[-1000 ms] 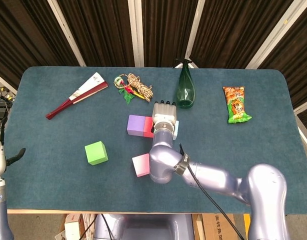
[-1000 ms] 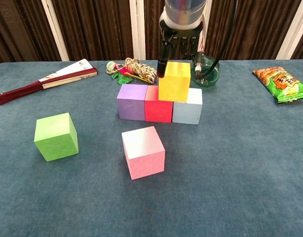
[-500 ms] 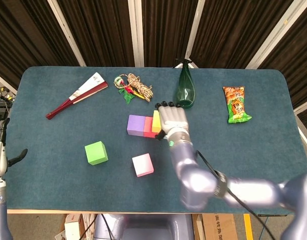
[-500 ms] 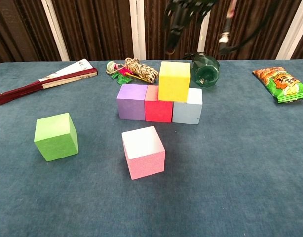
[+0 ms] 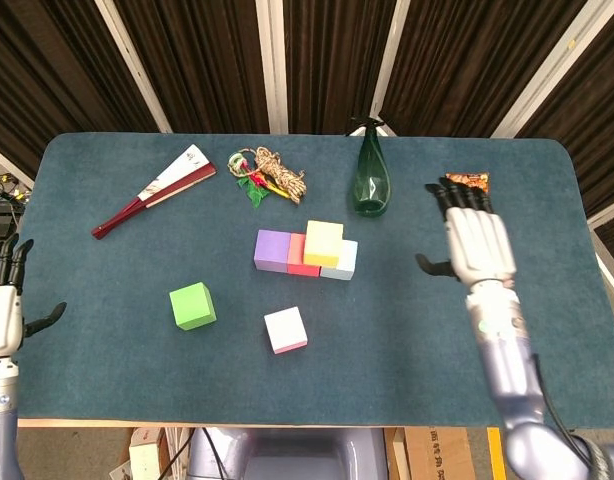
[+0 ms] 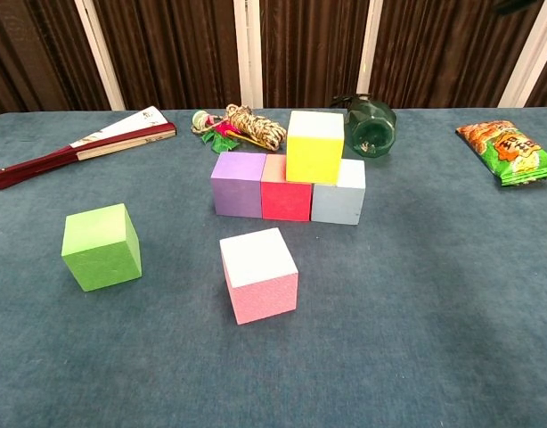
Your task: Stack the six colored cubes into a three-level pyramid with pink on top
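The left hand waits at the table's left edge, fingers spread and holding nothing. Beside it on the blue-green table lies a folded paper fan, and nearer the front stands the green cube, alone and well apart from the build. A bundle of rope sits behind the cubes. In the middle, the bottom row is complete: purple cube, red cube and pale blue cube, touching side by side. The yellow cube rests on top, straddling the red and pale blue ones. The pink cube sits loose in front of the row. A dark green glass bottle lies behind, and a snack packet lies far right. The right hand hovers over the table's right side, fingers extended and apart, empty.

By my reading, the second level is half built. The next move calls for fetching the green cube and setting it over the purple-red seam, flush against the yellow one; the left hand is the nearer. Pink goes last, on top.

A second ago the right hand was over the stack with its fingers around the yellow cube; it has since let go, lifted and swung away to the right, while the yellow cube stays squarely where it was placed. The left hand has barely shifted.
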Controlling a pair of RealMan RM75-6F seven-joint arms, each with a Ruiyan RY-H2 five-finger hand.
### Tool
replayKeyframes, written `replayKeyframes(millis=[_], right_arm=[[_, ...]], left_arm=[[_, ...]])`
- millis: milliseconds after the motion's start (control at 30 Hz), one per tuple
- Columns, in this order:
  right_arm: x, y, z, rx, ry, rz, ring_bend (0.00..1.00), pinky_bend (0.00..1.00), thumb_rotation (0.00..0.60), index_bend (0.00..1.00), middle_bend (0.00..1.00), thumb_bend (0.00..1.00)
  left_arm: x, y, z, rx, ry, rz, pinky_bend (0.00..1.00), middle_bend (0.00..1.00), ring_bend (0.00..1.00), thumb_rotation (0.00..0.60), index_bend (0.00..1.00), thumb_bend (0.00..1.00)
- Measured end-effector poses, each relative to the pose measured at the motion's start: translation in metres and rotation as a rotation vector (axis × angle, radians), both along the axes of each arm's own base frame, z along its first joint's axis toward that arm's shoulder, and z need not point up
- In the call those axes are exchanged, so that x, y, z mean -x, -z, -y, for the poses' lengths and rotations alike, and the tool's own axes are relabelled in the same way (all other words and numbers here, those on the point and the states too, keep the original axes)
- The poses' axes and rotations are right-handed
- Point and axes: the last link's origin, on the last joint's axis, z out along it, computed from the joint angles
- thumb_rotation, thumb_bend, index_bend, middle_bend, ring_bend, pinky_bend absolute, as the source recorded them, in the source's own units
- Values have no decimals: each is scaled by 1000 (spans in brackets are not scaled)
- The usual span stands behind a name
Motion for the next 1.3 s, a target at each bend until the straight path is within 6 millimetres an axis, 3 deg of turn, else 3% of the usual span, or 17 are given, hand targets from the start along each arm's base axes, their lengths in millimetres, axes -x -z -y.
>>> replayKeyframes(millis=[167, 333, 567, 767, 967, 1300], right_arm=[[37, -9, -21, 51, -61, -11, 77, 11, 600, 142, 96, 268], [73, -2, -49, 27, -70, -27, 77, 11, 600, 143, 96, 268], [123, 36, -92, -69, -31, -98, 77, 11, 600, 143, 96, 268], [152, 60, -109, -21, -15, -124, 77, 11, 600, 143, 96, 268], [172, 71, -121, 51, -38, -100, 77, 11, 600, 143, 96, 268], [175, 77, -131, 46, -55, -93, 77, 11, 600, 143, 96, 268]], left_arm=[[-3, 3, 1, 32, 6, 22, 0, 0, 0, 600, 86, 202], [-3, -2, 2, 40, -4, 40, 0, 0, 0, 600, 83, 194], [-4, -8, 0, 66, -33, 50, 0, 0, 0, 600, 41, 153], [-8, -17, -5, 143, -91, 62, 0, 0, 0, 600, 12, 94], [-15, -20, -11, 230, -141, 73, 0, 0, 0, 600, 0, 42], [-40, -10, -25, 398, -188, 99, 0, 11, 0, 600, 6, 27]])
